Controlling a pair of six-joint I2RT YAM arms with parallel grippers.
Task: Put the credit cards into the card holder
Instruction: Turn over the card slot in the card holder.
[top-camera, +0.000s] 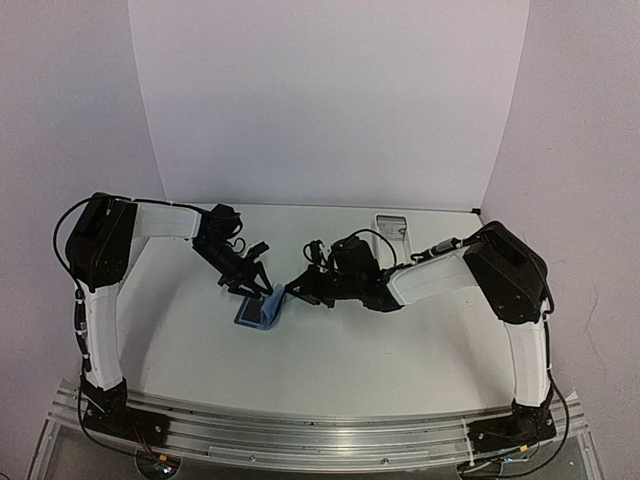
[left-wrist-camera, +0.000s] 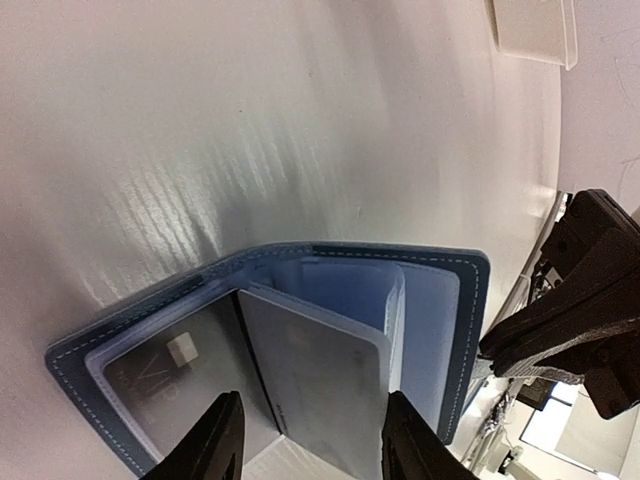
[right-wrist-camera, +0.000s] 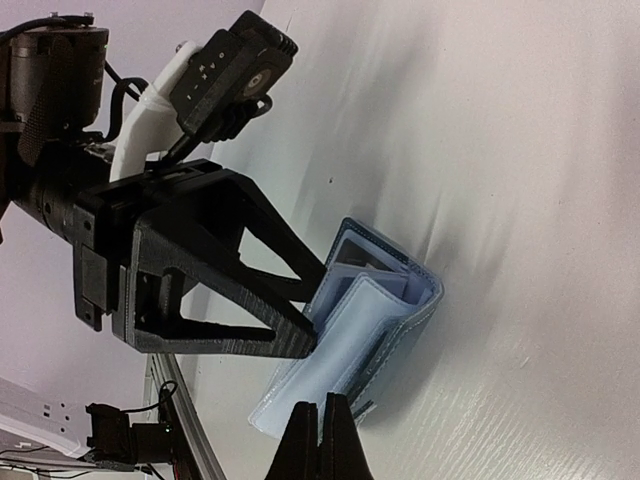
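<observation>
Left wrist view shows the small blue folding card holder (left-wrist-camera: 430, 320) lying open on the white table (left-wrist-camera: 200, 120), its clear plastic sleeves fanned up. One dark credit card (left-wrist-camera: 165, 365) with a pale chip already sits in the left-hand sleeve. A flat, grey-looking sleeve page stands up from the middle of the holder. The left gripper (left-wrist-camera: 312, 405) straddles this page with its fingers about half open; whether the pads touch its edges I cannot tell. The right gripper (right-wrist-camera: 320, 430) is closed tight, its tips against the edge of the holder's pale inner flap, steadying it. The step in hand looks like turning the sleeve page over. Next, that page needs laying over while the flap is kept pinned, then a clean release.
</observation>
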